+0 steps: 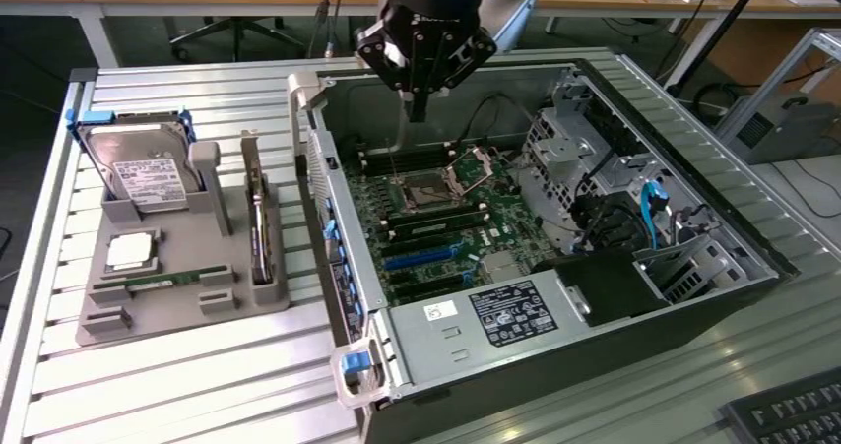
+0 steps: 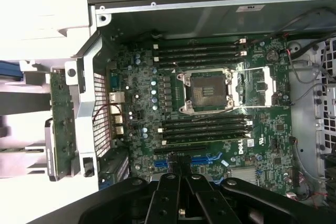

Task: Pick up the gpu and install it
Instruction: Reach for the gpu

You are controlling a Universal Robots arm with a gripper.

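The gpu (image 1: 260, 229) stands on edge in a slot of the grey holder (image 1: 171, 306) on the table, at the exterior view's left of the open computer case (image 1: 736, 267). In the wrist view the gpu (image 2: 62, 114) shows as a greenish board just outside the case wall. My gripper (image 1: 418, 107) hangs shut and holds nothing. It is above the middle of the motherboard (image 1: 434, 218), well apart from the gpu. In the wrist view the gripper (image 2: 178, 167) has its fingers together over the blue expansion slots (image 2: 206, 158).
The holder also carries a silver hard drive (image 1: 142, 173), a processor (image 1: 132, 252) and a green memory stick (image 1: 164, 282). Inside the case are an open processor socket (image 1: 427, 190), a power supply (image 1: 506, 314) and drive cages (image 1: 578, 158). A keyboard (image 1: 795, 414) lies at the near right.
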